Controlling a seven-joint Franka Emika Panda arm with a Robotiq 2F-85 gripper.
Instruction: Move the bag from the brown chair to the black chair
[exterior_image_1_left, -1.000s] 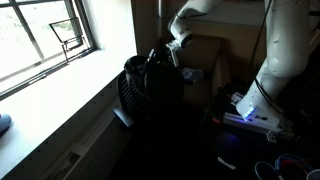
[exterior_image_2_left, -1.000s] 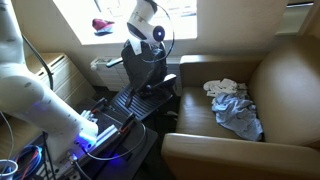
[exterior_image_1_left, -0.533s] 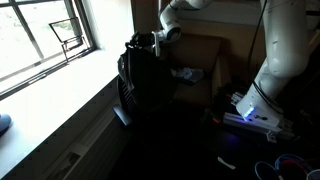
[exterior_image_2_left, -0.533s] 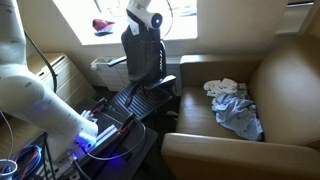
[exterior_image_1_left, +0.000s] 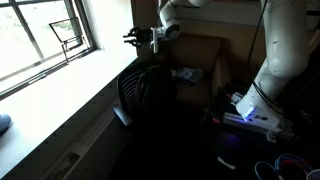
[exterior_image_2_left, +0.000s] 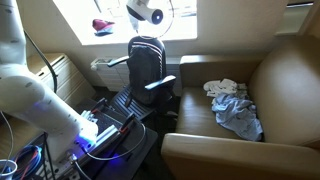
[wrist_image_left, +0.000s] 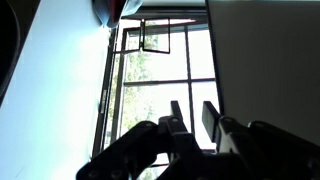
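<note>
**Wrist view: jaws part-open and empty, bag on the black chair**

Wrist view: the gripper (wrist_image_left: 194, 125) points at the window (wrist_image_left: 160, 70). Its two fingers (wrist_image_left: 177, 122) stand a little apart, bright window light shows through the gap, and nothing is held between them.

Exterior views:
- The gripper (exterior_image_1_left: 134, 38) hangs above the black chair (exterior_image_1_left: 124, 95), clear of everything below it.
- The bag (exterior_image_1_left: 160, 95) sits on the black chair as a dark slumped mass. In the dim light its outline is hard to separate from the chair.
- From the opposite side, the bag (exterior_image_2_left: 148, 68) stands upright on the ribbed seat of the black chair (exterior_image_2_left: 125, 105).
- The brown chair (exterior_image_2_left: 285, 90) is just beside the black chair. Only two crumpled pale cloths lie on its seat.
- The bag does not touch the brown chair.
</note>
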